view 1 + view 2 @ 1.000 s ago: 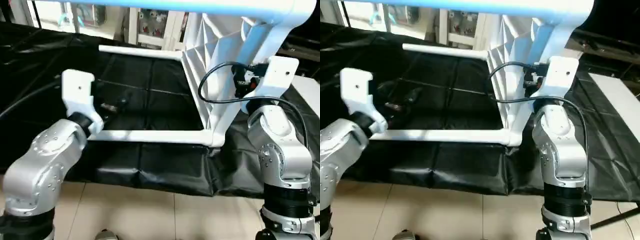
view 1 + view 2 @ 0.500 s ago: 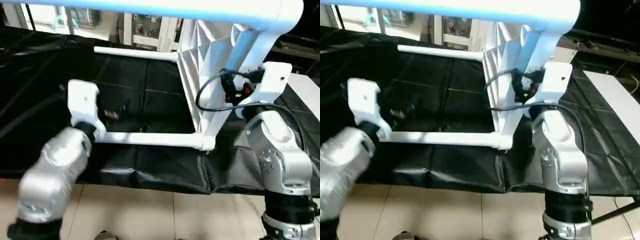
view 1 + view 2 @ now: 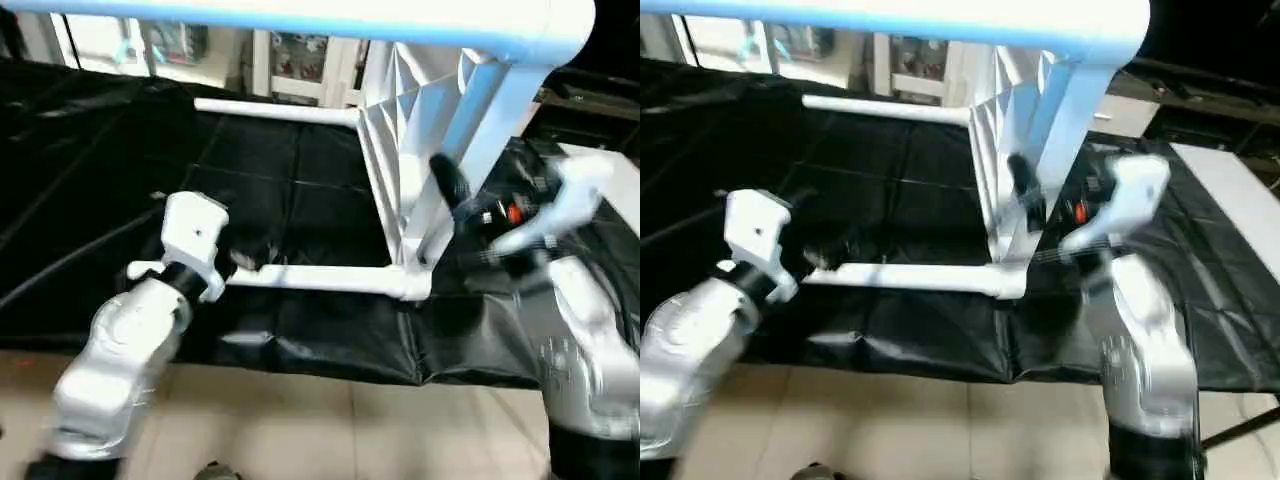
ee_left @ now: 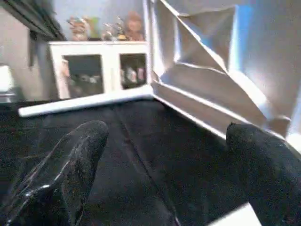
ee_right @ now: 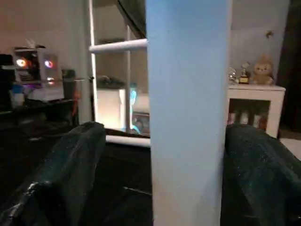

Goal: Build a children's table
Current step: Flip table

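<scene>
White plastic children's table (image 3: 420,150) tipped on its side on the black sheet (image 3: 300,330), legs fitted, left gripper (image 4: 164,155) and right gripper (image 5: 160,155) both jaws wide, unheld, the right straddling the tabletop's edge, so likely toppled by any nudge.

We reach both silver forearms forward; our left claw (image 4: 164,155) gapes wide, and our right claw (image 5: 162,155) stands wide, fingers apart.

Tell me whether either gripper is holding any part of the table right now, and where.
Nothing is held. The left gripper is open over the black sheet, and the right gripper stands open around the table's edge without clamping it.
</scene>
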{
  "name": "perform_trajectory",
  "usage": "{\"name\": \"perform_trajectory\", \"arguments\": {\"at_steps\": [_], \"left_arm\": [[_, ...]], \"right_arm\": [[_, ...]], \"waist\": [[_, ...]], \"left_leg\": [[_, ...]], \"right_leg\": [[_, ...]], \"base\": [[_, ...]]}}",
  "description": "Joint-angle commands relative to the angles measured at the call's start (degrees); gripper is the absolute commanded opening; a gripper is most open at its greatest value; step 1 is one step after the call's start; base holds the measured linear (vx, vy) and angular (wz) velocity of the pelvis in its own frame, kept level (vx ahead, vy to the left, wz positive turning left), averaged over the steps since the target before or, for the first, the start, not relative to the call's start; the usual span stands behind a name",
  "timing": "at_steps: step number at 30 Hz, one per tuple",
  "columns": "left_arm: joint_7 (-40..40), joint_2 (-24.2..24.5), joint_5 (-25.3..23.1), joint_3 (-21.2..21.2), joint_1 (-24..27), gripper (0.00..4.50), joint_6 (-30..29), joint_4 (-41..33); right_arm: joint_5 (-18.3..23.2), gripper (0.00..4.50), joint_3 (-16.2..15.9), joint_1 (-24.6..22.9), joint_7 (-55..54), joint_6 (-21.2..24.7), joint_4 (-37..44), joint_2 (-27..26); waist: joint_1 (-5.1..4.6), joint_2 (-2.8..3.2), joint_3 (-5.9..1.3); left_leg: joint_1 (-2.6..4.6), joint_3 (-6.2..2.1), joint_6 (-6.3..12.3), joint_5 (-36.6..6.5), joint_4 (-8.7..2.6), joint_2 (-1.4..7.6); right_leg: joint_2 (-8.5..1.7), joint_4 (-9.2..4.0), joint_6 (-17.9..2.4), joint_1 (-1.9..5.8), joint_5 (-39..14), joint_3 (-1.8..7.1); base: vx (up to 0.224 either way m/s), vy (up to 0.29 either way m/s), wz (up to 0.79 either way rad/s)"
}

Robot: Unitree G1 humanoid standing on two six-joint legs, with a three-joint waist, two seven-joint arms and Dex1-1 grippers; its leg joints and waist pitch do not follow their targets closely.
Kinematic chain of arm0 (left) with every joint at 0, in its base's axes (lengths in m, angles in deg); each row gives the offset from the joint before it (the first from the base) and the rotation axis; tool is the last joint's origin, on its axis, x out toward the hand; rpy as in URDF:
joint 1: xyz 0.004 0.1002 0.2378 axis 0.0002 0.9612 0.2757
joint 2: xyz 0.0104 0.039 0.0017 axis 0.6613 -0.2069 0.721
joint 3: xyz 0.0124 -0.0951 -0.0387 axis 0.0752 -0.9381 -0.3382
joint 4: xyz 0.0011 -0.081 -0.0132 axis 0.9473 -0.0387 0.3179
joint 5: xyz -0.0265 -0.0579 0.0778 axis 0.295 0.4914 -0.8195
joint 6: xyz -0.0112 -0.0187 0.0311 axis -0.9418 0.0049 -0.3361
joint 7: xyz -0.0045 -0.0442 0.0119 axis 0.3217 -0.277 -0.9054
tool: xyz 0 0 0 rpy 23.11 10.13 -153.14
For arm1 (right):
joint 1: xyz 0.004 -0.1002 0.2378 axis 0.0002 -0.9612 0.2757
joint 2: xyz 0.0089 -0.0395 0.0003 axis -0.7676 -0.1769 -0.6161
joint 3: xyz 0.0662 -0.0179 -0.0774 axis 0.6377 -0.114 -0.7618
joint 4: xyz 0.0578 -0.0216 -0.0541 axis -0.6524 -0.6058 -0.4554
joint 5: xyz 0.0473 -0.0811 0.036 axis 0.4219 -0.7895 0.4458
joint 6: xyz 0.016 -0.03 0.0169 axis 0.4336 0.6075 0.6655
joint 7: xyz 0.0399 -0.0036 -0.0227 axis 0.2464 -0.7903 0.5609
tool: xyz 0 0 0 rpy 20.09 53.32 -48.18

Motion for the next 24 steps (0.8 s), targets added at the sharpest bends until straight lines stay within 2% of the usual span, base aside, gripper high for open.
{"name": "perform_trajectory", "arguments": {"at_steps": [1, 3, 5, 6, 8, 11, 14, 16, 17, 18, 19, 20, 21, 22, 23, 24], "left_arm": [[-1.83, 0.12, -3.32, 1.28, 0.15, 4.5, 0.34, -0.68], [-0.7, 1.98, -4.97, 2.94, 0.36, 4.5, -2.1, -1.82], [1.74, 3.64, -5.72, 3.83, 0.96, 4.5, -0.31, -2.47], [3.13, 5.33, -7.57, 4.63, 0.99, 4.5, 1.76, -2.68], [5.33, 8.65, -11.04, 5.13, 0.98, 4.5, 5.39, -4.13], [9.57, 11.79, -9.31, 3.69, -0.36, 4.5, 5.7, -6.53], [12.13, 15.1, -10.93, 3.38, -3.7, 4.5, 7.65, -7.81], [12.48, 15.96, -11.66, 3.59, -4.49, 4.5, 8.42, -7.87], [13.25, 17.13, -12.4, 3.58, -6.15, 4.5, 9.24, -8.53], [14.23, 18.44, -13.51, 3.77, -8.14, 4.5, 10.36, -9.4], [15.04, 18.92, -13.62, 3.76, -9.23, 4.5, 10.51, -9.95], [15.04, 18.92, -13.62, 3.76, -9.23, 4.5, 10.51, -9.95], [15.96, 19.84, -14.58, 3.91, -10.76, 4.5, 10.29, -10.62], [15.96, 19.84, -14.58, 3.91, -10.76, 4.5, 10.29, -10.62], [16.89, 20.51, -14.8, 3.97, -11.82, 4.5, 9.99, -11.15], [17.98, 21.57, -15.24, 3.93, -13.32, 4.5, 9.72, -12.07]], "right_arm": [[1.19, 4.3, 0.59, -1.38, 1.41, -1.11, 2.42, -0.03], [1.73, 4.3, 0.54, -3.19, 1.55, -1.35, 4.05, -0.24], [1.88, 4.3, 0.67, -4.66, 1.2, -1.43, 5.18, -0.51], [1.75, 4.3, 0.51, -5.46, 0.99, -1.63, 5.49, -0.71], [1.33, 4.3, 0.01, -7.44, 0.54, -2.03, 6.15, -0.91], [-0.57, 4.3, -1.34, -9.41, -0.25, -1.55, 5.49, -0.91], [-3.19, 4.3, -3.85, -10.08, -2.05, 3.15, 3.44, -0.05], [-3.74, 4.3, -4.57, -10.15, -2.47, 4.64, 2.88, 0.24], [-4.13, 4.3, -6.48, -10.57, -3.39, 9.65, 1.51, 0.8], [-4.66, 4.3, -8.26, -11.05, -4.01, 13.14, -0.02, 0.95], [-4.48, 4.3, -8.64, -11.11, -4.83, 15.31, -0.71, 0.62], [-4.48, 4.3, -8.64, -11.11, -4.83, 15.31, -0.71, 0.62], [-4.7, 4.3, -8.57, -11.02, -6.49, 17.22, -1.97, -0.19], [-4.7, 4.3, -8.57, -11.02, -6.49, 17.22, -1.97, -0.19], [-5.42, 4.3, -8.59, -10.89, -7.49, 17.57, -3.03, -0.6], [-6.32, 4.3, -9.23, -10.58, -7.86, 17.9, -4.32, -0.7]], "waist": [[-0.19, 1.73, -3.33], [-0.2, 2.03, -3.45], [-0.1, 2.24, -3.36], [-0.12, 1.85, -3.39], [0.03, 2.44, -3.46], [0.02, 2.45, -3.42], [0.01, 2.91, -3.27], [-0.07, 2.84, -3.2], [-0.07, 2.75, -3.2], [0.01, 2.85, -3.2], [-0.04, 2.59, -3.17], [0.03, 2.84, -3.14], [0.04, 2.82, -3.06], [0.13, 2.43, -3.21], [0.09, 2.49, -3.24], [0.14, 2.13, -3.04]], "left_leg": [[1.21, -0.33, -3.29, -22.57, -4.98, 0.58], [1.23, -0.38, -2.88, -22.16, -5.0, 0.59], [1.15, -0.45, -2.46, -21.91, -5.09, 0.52], [0.99, -0.39, -2.37, -21.68, -5.12, 0.51], [1.15, -0.51, -2.13, -21.77, -5.23, 0.57], [1.19, -0.61, -2.58, -22.37, -5.31, 0.51], [1.31, -0.81, -3.17, -24.35, -5.49, 0.39], [1.4, -0.89, -3.63, -25.51, -5.49, 0.36], [1.36, -0.87, -3.61, -25.55, -5.47, 0.35], [1.37, -0.9, -3.58, -24.84, -5.42, 0.2], [1.36, -0.87, -3.65, -24.46, -5.41, 0.23], [1.36, -0.91, -3.79, -24.52, -5.44, 0.2], [1.34, -0.97, -4.13, -25.21, -5.46, 0.27], [1.36, -0.98, -4.14, -24.96, -5.39, 0.31], [1.19, -1.0, -4.23, -24.39, -5.41, 0.32], [1.01, -0.89, -4.16, -23.75, -5.48, 0.27]], "right_leg": [[-1.97, -5.34, -2.98, 1.21, -19.63, 1.54], [-1.91, -5.24, -2.91, 1.29, -19.35, 1.56], [-1.89, -5.32, -3.12, 1.18, -19.35, 1.55], [-1.88, -5.27, -3.21, 1.26, -19.7, 1.53], [-1.93, -5.38, -2.96, 1.1, -20.18, 1.64], [-1.93, -5.17, -3.77, 1.05, -19.77, 1.54], [-1.79, -5.16, -4.25, 0.88, -20.89, 1.45], [-1.9, -5.25, -4.18, 0.87, -21.75, 1.46], [-2.0, -5.29, -4.17, 0.88, -21.99, 1.49], [-1.83, -5.26, -4.06, 0.93, -21.91, 1.51], [-1.86, -5.21, -4.17, 0.8, -21.41, 1.53], [-1.92, -5.11, -4.34, 0.79, -21.35, 1.56], [-2.07, -5.22, -4.44, 0.74, -21.89, 1.52], [-2.21, -5.04, -4.57, 0.77, -22.08, 1.47], [-2.3, -4.97, -4.67, 0.88, -21.64, 1.49], [-2.25, -5.01, -4.38, 0.86, -22.17, 1.47]], "base": [[0.0, 0.0, 0.0], [0.0, 0.0, 0.0], [0.0, 0.0, 0.0], [0.0, 0.0, 0.0], [0.0, 0.0, 0.0], [0.0, 0.0, 0.0], [0.0, 0.0, 0.0], [0.0, 0.0, 0.0], [0.0, 0.0, 0.0], [0.0, 0.0, 0.0], [0.0, 0.0, 0.0], [0.0, 0.0, 0.0], [0.0, 0.0, 0.0], [0.0, 0.0, 0.0], [0.0, 0.0, 0.0], [0.0, 0.0, 0.0]]}}
